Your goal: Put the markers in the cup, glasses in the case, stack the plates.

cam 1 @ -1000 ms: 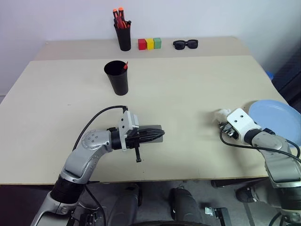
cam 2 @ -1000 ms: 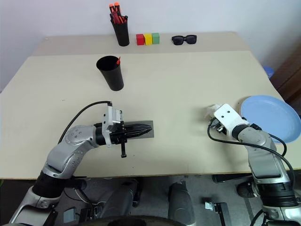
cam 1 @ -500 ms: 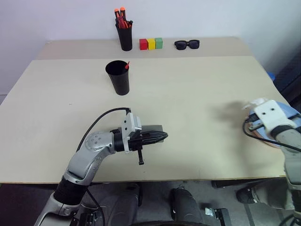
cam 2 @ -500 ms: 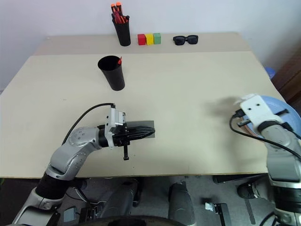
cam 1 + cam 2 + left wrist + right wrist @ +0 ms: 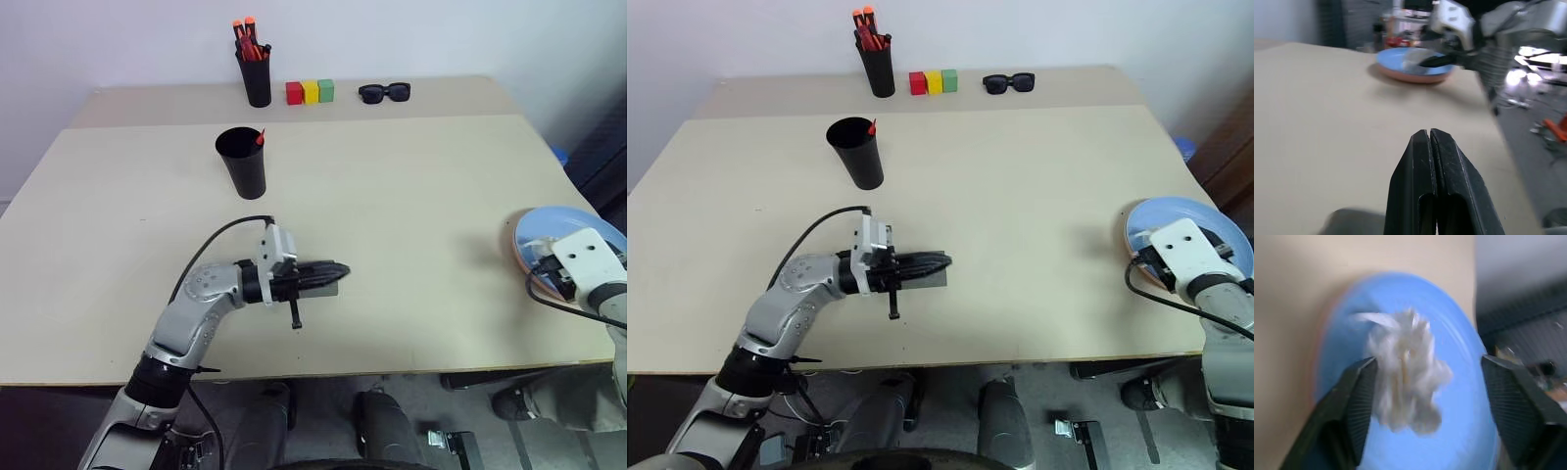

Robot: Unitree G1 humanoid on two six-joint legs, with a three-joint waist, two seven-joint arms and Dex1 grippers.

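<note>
Pressing together, left fingers (image 5: 1430, 142) lie over case (image 5: 318, 287); right fingers (image 5: 1359, 396) spread over plates (image 5: 1459, 382).

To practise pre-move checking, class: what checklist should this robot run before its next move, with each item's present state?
1. Plates stacked: the blue plate lies on the pink plate. Ok.
2. Top plate free of clutter: a white crumpled wad is on it. Not ok.
3. Right end effector open and holding nothing, above the plate. Ok.
4. Left end effector shut and empty, over the grey case. Ok.
5. Markers in the cup: the red marker pokes out of the rim; the white marker cannot be made out. Cannot tell.
6. Glasses in the case. Cannot tell.
</note>
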